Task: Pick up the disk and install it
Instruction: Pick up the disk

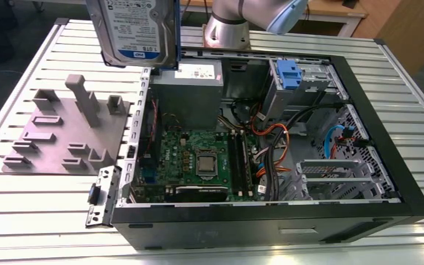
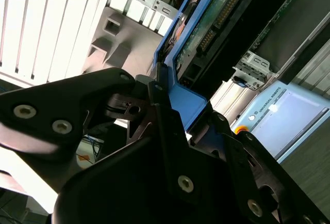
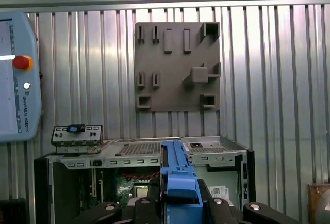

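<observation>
Black fingers (image 2: 166, 131) clench the blue-railed silver-metal rectangular disk (image 1: 134, 30), held high above the open black computer case (image 1: 256, 223)

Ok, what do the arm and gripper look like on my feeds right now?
The arm is silver-grey metal with a pale blue joint cap. The gripper is matte black, built of flat linkage bars and rounded plates fastened with silver screws.
</observation>
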You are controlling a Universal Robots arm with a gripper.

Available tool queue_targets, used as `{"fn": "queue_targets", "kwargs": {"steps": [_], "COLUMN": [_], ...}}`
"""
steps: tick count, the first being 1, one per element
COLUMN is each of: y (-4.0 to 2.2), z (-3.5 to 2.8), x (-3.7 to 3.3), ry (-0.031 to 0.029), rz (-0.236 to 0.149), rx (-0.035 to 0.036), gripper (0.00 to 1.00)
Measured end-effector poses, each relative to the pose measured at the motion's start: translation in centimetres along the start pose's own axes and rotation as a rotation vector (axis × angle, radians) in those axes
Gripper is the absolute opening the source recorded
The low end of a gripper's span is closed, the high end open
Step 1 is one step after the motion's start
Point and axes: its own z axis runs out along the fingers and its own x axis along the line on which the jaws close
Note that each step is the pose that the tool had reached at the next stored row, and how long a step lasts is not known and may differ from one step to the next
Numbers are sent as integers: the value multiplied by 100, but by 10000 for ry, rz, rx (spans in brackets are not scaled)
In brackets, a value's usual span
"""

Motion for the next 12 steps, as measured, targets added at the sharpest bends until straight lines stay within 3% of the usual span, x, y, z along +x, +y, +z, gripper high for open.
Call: {"fn": "queue_targets", "kwargs": {"steps": [12], "y": [-39], "z": [0], "x": [-2], "ry": [0], "rz": [-1], "rx": [0], "gripper": [36]}}
